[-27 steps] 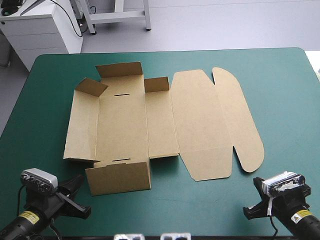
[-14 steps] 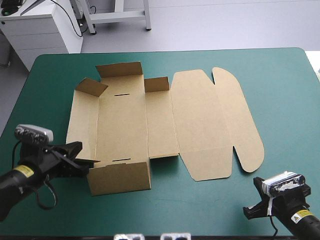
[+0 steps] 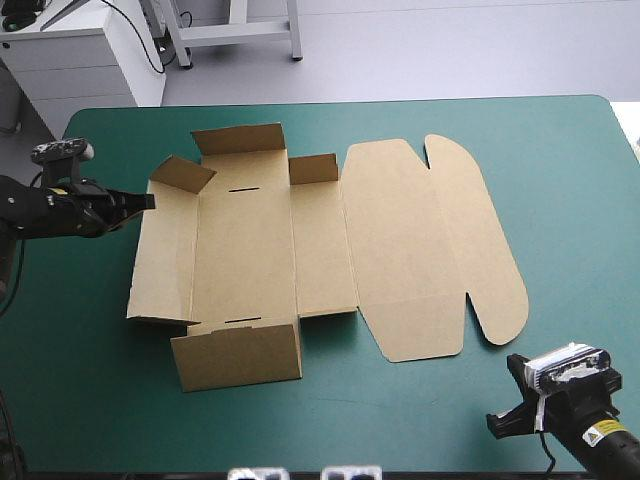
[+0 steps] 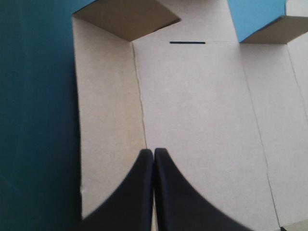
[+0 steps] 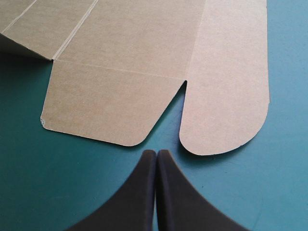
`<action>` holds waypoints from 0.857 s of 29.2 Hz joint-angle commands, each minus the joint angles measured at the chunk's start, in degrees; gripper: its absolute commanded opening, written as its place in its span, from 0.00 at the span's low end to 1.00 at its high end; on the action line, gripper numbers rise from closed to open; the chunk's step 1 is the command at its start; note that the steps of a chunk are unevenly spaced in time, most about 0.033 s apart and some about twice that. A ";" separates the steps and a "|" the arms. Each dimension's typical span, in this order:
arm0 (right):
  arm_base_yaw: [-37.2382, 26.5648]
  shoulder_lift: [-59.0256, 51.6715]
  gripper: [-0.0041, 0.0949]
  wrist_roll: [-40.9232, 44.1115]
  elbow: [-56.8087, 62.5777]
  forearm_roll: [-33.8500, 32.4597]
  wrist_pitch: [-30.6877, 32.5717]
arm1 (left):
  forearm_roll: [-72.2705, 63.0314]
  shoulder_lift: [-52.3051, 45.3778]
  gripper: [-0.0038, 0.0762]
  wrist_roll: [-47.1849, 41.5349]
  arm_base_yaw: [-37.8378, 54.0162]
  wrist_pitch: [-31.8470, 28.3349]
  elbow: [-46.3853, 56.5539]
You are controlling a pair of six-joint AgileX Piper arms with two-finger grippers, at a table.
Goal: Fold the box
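The brown box [image 3: 300, 240] lies unfolded in the middle of the teal-green table, with short flaps raised at its far end [image 3: 238, 138] and near end [image 3: 238, 355]. My left gripper [image 3: 148, 201] is shut and empty, at the box's left edge near the raised far-left corner flap [image 3: 182, 172], pointing right. In the left wrist view its gripper [image 4: 154, 152] shows over the crease between left wall and base of the box [image 4: 202, 106]. My right gripper [image 3: 503, 420] is shut and empty near the table's front right corner. The right gripper [image 5: 156, 153] points at the notch between two rounded lid flaps of the box [image 5: 144, 48].
Bare teal-green cover [image 3: 400, 420] runs between the box and the near edge, with more to the right of the lid [image 3: 570, 220]. The table's left edge [image 3: 25, 250] lies close behind the left arm.
The left gripper has travelled from the near left corner, past the box's near-left flap, to the box's far-left edge. The right gripper and the box have stayed still.
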 commanded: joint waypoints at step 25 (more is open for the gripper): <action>0.07 0.50 0.02 -0.14 -1.69 1.17 -3.90 | -13.63 13.09 0.37 14.82 19.55 18.69 -1.84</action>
